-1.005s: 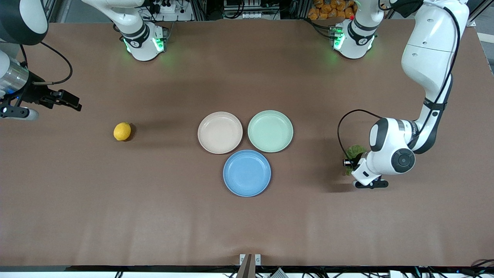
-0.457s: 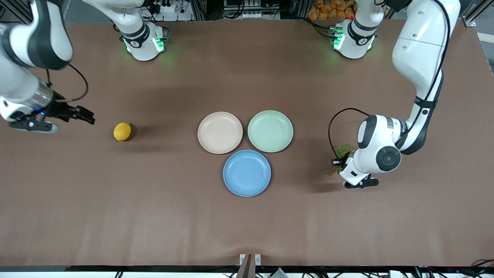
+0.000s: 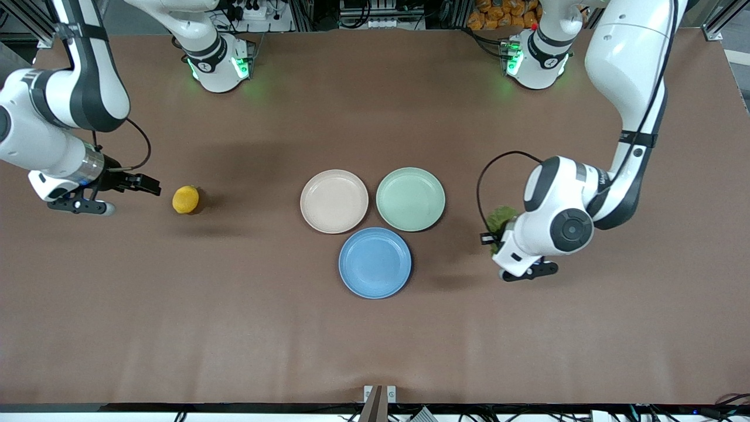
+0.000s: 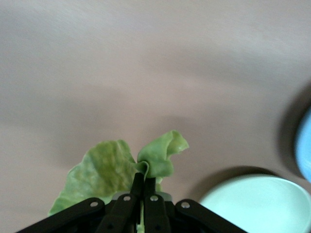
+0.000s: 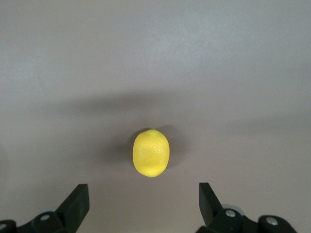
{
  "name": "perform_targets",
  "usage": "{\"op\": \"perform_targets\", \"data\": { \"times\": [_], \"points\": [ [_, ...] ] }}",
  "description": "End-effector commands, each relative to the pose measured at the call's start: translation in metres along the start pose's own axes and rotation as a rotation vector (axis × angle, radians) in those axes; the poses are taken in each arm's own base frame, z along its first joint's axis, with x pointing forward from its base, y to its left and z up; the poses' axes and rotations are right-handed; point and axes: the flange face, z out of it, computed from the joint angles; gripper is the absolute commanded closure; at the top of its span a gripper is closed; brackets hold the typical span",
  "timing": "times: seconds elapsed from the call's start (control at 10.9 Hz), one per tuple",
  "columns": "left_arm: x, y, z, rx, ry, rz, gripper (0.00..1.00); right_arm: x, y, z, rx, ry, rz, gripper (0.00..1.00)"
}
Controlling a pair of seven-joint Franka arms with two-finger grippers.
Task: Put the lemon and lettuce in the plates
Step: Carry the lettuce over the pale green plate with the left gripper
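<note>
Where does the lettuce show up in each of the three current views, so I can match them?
Front view: the lettuce peeks out beside the left arm's wrist, pinched in the left gripper, toward the left arm's end of the table.
Left wrist view: the lettuce fills the lower middle, clamped between the shut fingers.
Right wrist view: not in it.
Shared landmark: the mint green plate, in the front and left wrist views.
</note>
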Motion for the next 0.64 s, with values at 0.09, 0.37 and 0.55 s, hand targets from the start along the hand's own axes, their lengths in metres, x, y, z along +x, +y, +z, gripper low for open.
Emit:
{"op": "perform_targets", "data": {
  "times": [0.09, 0.37, 0.55],
  "points": [
    [-0.034, 0.06, 0.0, -0.034, -0.031, -0.053, 1.0, 0.006, 0.003, 0.034, 0.001, -0.039, -0.004, 0.0],
    [-0.058, 0.11, 0.015, -0.04, -0.017, -0.063, 1.0, 0.005, 0.003, 0.062, 0.0, -0.016, -0.004, 0.0],
    [-0.083, 0.146, 0.032, -0.048, -0.002, -0.075, 1.0, 0.006, 0.001, 0.08, 0.001, -0.01, -0.006, 0.0]
  ]
}}
